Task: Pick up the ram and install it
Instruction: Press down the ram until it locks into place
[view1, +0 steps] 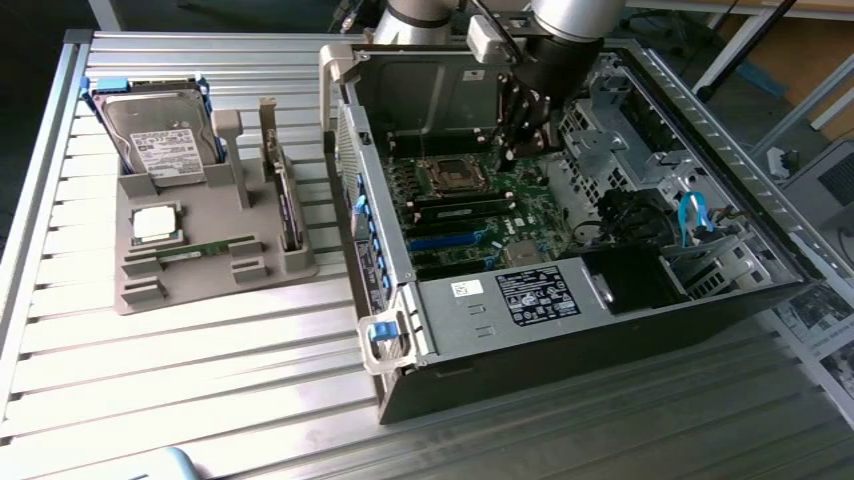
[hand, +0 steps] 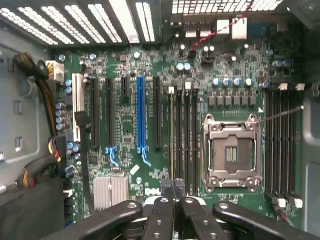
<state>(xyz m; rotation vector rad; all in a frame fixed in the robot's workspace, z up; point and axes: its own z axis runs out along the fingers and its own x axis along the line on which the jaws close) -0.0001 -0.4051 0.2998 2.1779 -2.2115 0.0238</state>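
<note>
One ram (view1: 207, 250), a thin green stick, lies flat in the grey holder (view1: 147, 295) at the exterior view's left. My gripper (view1: 511, 150) hangs inside the open computer case (view1: 561, 330), well above the motherboard (view1: 514, 215). In the wrist view, my gripper (hand: 175, 189) is shut, fingertips together with nothing visible between them. Directly beyond the tips lie the black memory slots (hand: 186, 135). One slot holds a thin yellow-green edge (hand: 171, 135) running its full length, which looks like a seated ram stick.
The holder also carries a hard drive (view1: 154, 145), a square silver processor (view1: 154, 222) and an upright card (view1: 283, 200). On the board an open processor socket (hand: 231, 152) sits beside the slots. Case walls, a drive cage and cables (view1: 690, 215) surround the arm.
</note>
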